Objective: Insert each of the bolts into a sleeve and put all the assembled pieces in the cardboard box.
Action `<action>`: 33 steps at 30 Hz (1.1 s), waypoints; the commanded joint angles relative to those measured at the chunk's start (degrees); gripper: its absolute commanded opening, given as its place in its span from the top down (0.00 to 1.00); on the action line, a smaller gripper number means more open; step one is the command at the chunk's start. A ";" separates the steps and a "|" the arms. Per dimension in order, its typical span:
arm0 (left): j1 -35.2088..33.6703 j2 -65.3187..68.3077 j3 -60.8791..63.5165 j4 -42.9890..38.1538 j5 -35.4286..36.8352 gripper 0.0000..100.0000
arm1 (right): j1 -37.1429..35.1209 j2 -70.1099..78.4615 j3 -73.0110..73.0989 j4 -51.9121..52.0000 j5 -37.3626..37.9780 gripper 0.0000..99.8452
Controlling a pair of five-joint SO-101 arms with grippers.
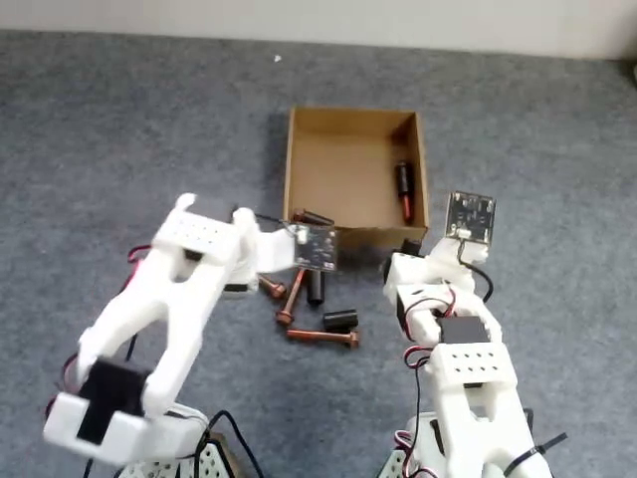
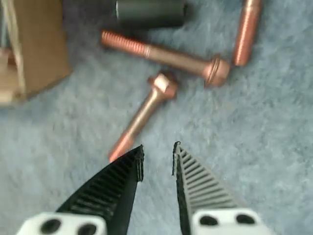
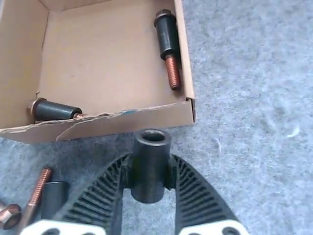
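1. Right pincer (image 3: 149, 164) clamped on a black sleeve (image 3: 150, 142), just outside the cardboard box (image 3: 122, 121) front wall.
2. Left pincer (image 2: 157, 152) apart, hovering over bolts (image 2: 144, 112) scattered on the desk (image 2: 254, 147).
3. Two assembled pieces (image 3: 167, 44) inside the box; spare sleeve (image 2: 149, 11) beside the bolts.

The left arm (image 1: 169, 299) and right arm (image 1: 473, 376) are showing white blocky shells, black servos and thin red and black cables. Black ribbed fingers (image 2: 112, 191) are tapering from white bases with dark screw holes.
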 commanded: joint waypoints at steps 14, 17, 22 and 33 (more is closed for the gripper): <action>4.79 21.76 -14.55 -0.09 -3.25 0.91 | 0.66 -1.45 -1.19 -1.98 0.53 0.99; 5.49 22.02 -14.29 -0.09 -3.25 0.99 | 0.66 -1.45 -1.19 -1.98 0.53 0.99; 6.37 21.93 -13.32 0.62 -2.11 0.99 | 0.66 -1.45 -1.10 -1.98 0.53 0.99; 3.82 3.65 -7.25 0.26 11.16 0.99 | 0.66 -1.80 -0.75 -1.89 0.53 0.99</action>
